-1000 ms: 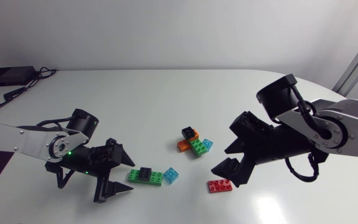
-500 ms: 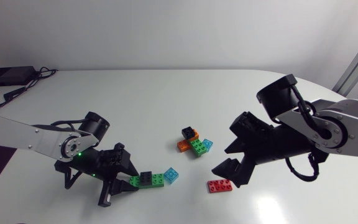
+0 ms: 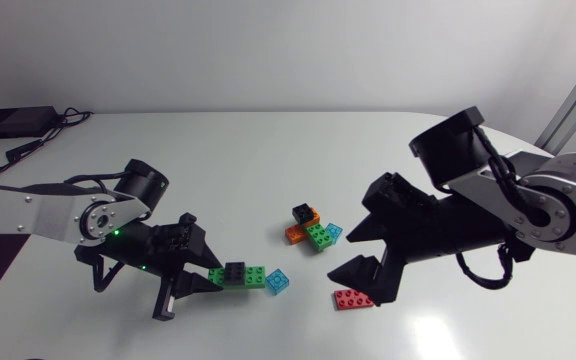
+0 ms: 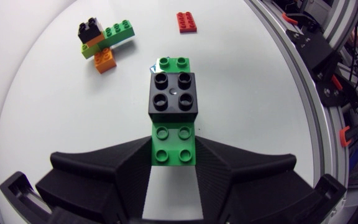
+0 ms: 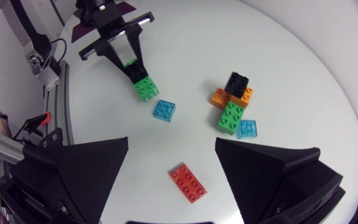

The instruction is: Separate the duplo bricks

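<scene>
Fingers [image 4: 120, 171] grip green brick [image 4: 173, 144] (well inside table edge [image 4: 303, 124]).

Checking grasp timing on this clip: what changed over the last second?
The left end effector advanced to the green brick carrying the black brick and closed on its near end. The right end effector, open by the red brick, barely moved; the blue brick and the centre cluster stayed put.
</scene>
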Robot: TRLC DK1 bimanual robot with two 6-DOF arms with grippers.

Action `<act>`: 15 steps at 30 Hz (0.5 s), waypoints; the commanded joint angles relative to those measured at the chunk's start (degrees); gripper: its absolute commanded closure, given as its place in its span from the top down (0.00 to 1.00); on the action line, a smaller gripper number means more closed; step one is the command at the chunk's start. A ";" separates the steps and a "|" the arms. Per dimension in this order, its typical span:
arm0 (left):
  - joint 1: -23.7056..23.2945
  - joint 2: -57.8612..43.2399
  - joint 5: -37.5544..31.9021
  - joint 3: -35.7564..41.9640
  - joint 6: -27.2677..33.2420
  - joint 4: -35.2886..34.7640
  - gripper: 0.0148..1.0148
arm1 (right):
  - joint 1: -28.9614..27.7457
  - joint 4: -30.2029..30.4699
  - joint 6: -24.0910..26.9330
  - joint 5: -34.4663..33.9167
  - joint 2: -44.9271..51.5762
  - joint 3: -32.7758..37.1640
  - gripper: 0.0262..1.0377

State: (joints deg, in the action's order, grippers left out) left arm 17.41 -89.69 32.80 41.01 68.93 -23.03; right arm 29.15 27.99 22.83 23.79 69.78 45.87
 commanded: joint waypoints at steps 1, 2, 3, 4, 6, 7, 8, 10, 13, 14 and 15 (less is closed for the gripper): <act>1.93 3.03 0.69 1.26 -1.34 -1.58 0.24 | 3.11 -0.21 1.34 0.38 0.53 3.26 0.97; 2.63 3.91 0.69 1.26 -2.04 -1.85 0.24 | 4.16 -0.21 1.52 0.38 1.15 3.97 0.97; 3.25 4.61 0.78 1.26 -2.48 -2.29 0.24 | 5.31 -0.13 1.69 0.38 1.76 4.76 0.97; 4.04 5.31 0.78 1.35 -3.01 -2.73 0.24 | 6.45 -0.21 1.96 0.47 2.38 5.46 0.97; 5.71 6.55 0.78 1.70 -3.89 -3.60 0.24 | 8.38 -0.21 2.40 0.55 3.96 7.04 0.97; 6.41 6.81 0.78 2.05 -4.06 -4.31 0.24 | 9.44 -0.39 2.66 0.55 4.49 7.48 0.97; 7.20 7.07 0.78 2.40 -4.85 -4.66 0.24 | 10.67 -0.74 3.10 0.55 5.10 8.01 0.97; 8.52 7.69 0.78 2.67 -5.38 -5.10 0.24 | 12.43 -1.27 3.80 0.55 6.25 8.71 0.97; 9.75 8.04 0.78 3.11 -6.17 -5.19 0.24 | 14.18 -1.80 5.30 0.47 8.36 8.98 0.97; 10.10 8.04 0.78 3.37 -6.52 -5.19 0.24 | 14.54 -1.97 5.73 0.47 9.15 8.98 0.97; 10.28 8.04 0.78 3.55 -6.70 -5.19 0.24 | 14.89 -1.97 6.00 0.29 9.76 8.98 0.97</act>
State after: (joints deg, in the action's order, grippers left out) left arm 27.14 -82.52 32.84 42.87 63.35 -27.70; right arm 43.24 26.41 26.98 24.01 77.54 53.91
